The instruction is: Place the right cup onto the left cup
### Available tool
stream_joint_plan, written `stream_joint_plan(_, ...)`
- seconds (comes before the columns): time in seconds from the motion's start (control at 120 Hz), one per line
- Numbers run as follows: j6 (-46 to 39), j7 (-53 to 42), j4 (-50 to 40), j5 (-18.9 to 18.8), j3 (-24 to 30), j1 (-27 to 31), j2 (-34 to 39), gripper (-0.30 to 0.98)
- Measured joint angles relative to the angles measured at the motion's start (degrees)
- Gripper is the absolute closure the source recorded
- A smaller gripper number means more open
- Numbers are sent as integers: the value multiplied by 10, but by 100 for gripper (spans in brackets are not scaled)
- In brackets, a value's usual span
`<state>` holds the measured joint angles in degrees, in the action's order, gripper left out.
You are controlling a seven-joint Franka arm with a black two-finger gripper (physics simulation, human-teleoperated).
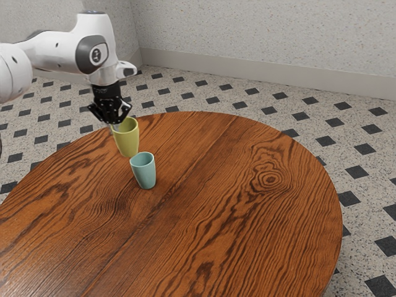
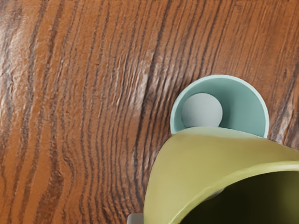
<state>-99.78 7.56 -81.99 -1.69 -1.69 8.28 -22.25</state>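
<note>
My claw (image 1: 119, 121): black. My arm (image 1: 94, 28): glossy white, dark grey patches. One cup (image 1: 128, 141) yellow-green, shadowed olive inside; other cup (image 1: 145, 171) pale teal, greyish disc at bottom. Tabletop (image 1: 210, 223): red-brown, dark wavy grain, ringed knot (image 1: 270, 179) toward exterior view's right edge. Floor (image 1: 213, 100): speckled beige, black squares. Wall (image 1: 260, 31): speckled pale grey.

And here's the white arm (image 1: 95, 37), in from the exterior view's left, its black gripper (image 1: 119, 122) gripping the yellow cup (image 1: 128, 142) at the rim! Just beside it, toward the exterior view's right, the teal cup (image 1: 146, 174) stands upright, mouth up, on the round, wood-grained surface (image 1: 229, 223)!
</note>
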Motion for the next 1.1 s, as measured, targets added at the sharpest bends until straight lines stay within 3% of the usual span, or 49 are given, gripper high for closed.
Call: stream_joint_plan(1.1,20,-6,70,0,-3,-8,-66,79)
